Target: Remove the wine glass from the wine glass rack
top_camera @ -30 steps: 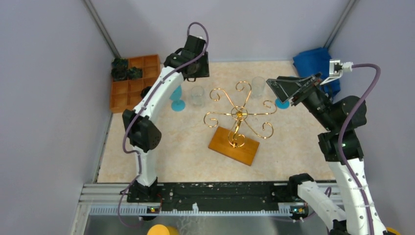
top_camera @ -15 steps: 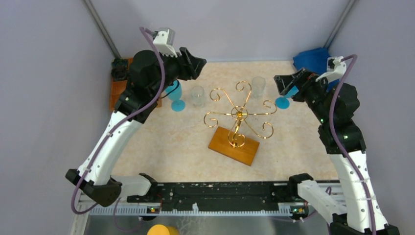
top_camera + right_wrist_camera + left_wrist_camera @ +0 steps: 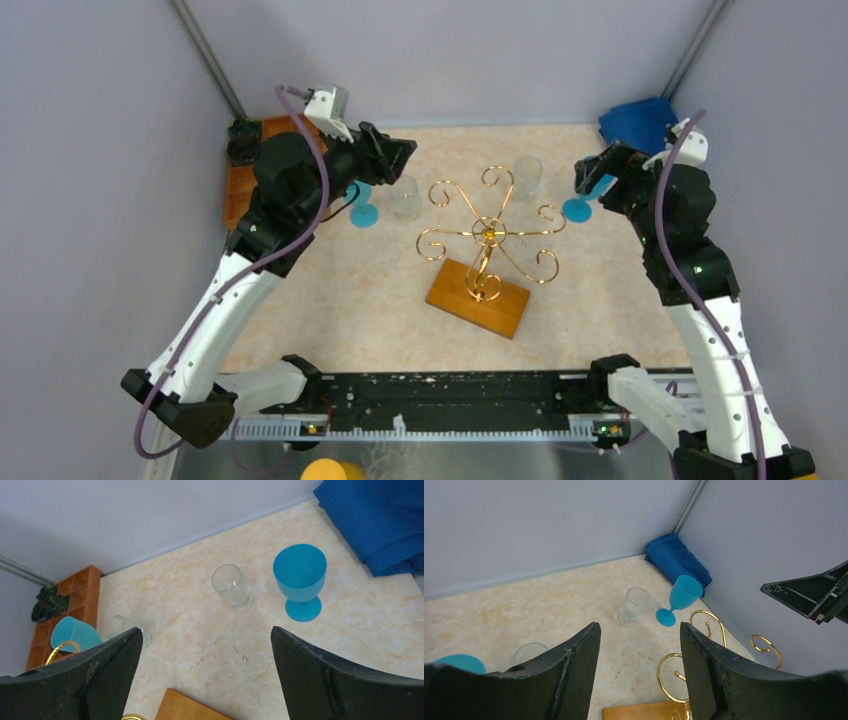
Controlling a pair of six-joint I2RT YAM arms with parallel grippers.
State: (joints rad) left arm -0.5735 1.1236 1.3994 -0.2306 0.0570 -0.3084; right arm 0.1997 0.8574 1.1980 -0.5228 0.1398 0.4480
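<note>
So the left gripper (image 3: 639, 627) hangs wide open and empty near a blue wine glass (image 3: 362, 212). The wine glass rack (image 3: 488, 240) sits mid-table, its 6 arms looking bare. The right gripper (image 3: 206, 630), also spread and empty, crowds a second blue wine glass (image 3: 576, 209). 1 sloppy swing could topple either.

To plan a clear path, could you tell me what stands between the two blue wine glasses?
Top view: a clear glass, the wine glass rack's far arms, then a second clear glass.
</note>
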